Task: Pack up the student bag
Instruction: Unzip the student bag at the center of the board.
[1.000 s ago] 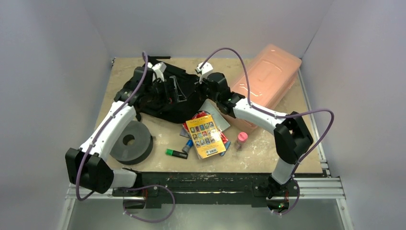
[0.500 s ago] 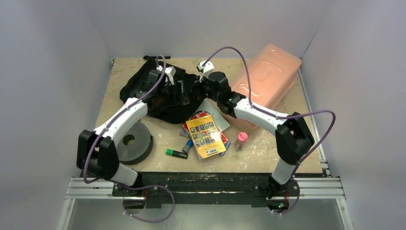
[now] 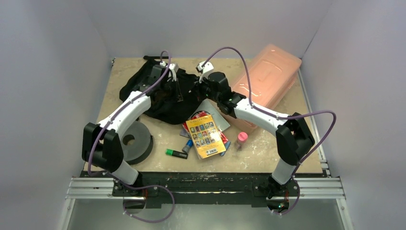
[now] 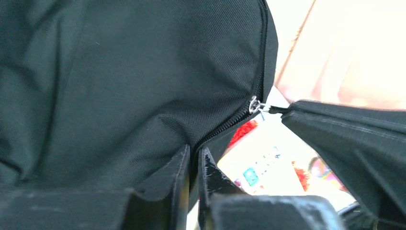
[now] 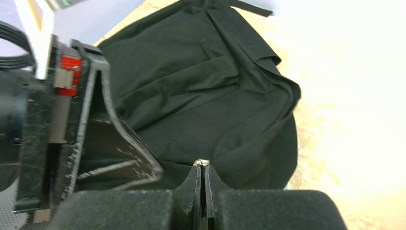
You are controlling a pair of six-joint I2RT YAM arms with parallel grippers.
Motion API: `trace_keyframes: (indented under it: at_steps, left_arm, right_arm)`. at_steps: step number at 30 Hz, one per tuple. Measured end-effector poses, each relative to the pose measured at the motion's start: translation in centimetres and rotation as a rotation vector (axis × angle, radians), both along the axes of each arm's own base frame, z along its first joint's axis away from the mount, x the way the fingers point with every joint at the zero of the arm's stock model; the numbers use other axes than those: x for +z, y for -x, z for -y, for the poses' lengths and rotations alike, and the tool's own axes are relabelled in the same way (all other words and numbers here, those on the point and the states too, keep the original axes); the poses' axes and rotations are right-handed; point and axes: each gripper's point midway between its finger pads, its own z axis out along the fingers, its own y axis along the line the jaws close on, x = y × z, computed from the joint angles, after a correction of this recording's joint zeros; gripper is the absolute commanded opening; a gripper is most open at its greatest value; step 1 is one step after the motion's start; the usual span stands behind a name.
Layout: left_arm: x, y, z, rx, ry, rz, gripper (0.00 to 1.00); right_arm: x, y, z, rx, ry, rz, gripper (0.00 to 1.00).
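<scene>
The student bag [image 3: 155,98] is a soft black backpack lying flat at the back left of the table. My left gripper [image 3: 175,89] sits on its right edge. In the left wrist view its jaws [image 4: 194,155] are shut on the bag's fabric [image 4: 119,81] beside the zipper track. My right gripper [image 3: 200,89] is just to the right. It [image 5: 202,167] is shut on the silver zipper pull [image 5: 202,163], which also shows stretched taut as the zipper pull [image 4: 254,105] in the left wrist view.
A translucent pink box [image 3: 265,76] lies at the back right. A grey foam ring [image 3: 131,141] sits front left. In front of the bag are a yellow book [image 3: 206,135] on red packets, a green highlighter [image 3: 176,153], a blue marker [image 3: 188,145] and a pink-capped bottle [image 3: 242,139].
My left arm came down a little at the bag, and its jaws closed from wide open onto the bag's edge. The right arm stayed put.
</scene>
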Motion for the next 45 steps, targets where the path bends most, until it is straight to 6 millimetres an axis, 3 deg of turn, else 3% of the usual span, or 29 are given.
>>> trace_keyframes:
  at_steps: [4, 8, 14, 18, 22, 26, 32, 38, 41, 45]
  left_arm:
    - [0.7, 0.4, -1.3, 0.014, -0.070, 0.027, 0.00]
    - [2.9, 1.2, -2.7, 0.033, -0.124, 0.110, 0.00]
    - [6.3, 2.8, -5.3, 0.073, -0.181, 0.274, 0.00]
    - [8.2, 3.6, -7.5, 0.124, -0.238, 0.375, 0.00]
    - [8.7, 4.4, -9.2, 0.158, -0.295, 0.427, 0.00]
    - [8.4, 4.7, -9.7, 0.154, -0.319, 0.443, 0.00]
    - [9.2, 5.5, -10.1, 0.154, -0.308, 0.516, 0.00]
    - [10.7, 5.9, -10.5, 0.174, -0.286, 0.584, 0.00]
    - [10.5, 5.8, -10.6, 0.180, -0.286, 0.587, 0.00]
    - [9.5, 5.6, -10.5, 0.178, -0.289, 0.573, 0.00]
  right_arm:
    - [-0.4, -0.4, 0.7, -0.044, 0.036, 0.011, 0.00]
    - [-0.1, -0.5, 0.7, -0.070, 0.066, 0.044, 0.00]
    - [2.7, -1.8, 0.5, -0.105, 0.068, 0.120, 0.00]
    - [3.5, -3.0, 0.8, -0.145, 0.089, 0.157, 0.00]
    - [2.4, -4.7, 1.8, -0.196, 0.140, 0.165, 0.00]
    - [1.2, -6.1, 1.8, -0.218, 0.179, 0.158, 0.00]
    - [-0.1, -9.5, 0.5, -0.233, 0.196, 0.166, 0.00]
    - [-2.1, -14.1, -1.1, -0.274, 0.220, 0.188, 0.00]
    - [-3.3, -15.9, -1.7, -0.284, 0.233, 0.193, 0.00]
    - [-3.4, -17.4, -2.5, -0.291, 0.235, 0.214, 0.00]
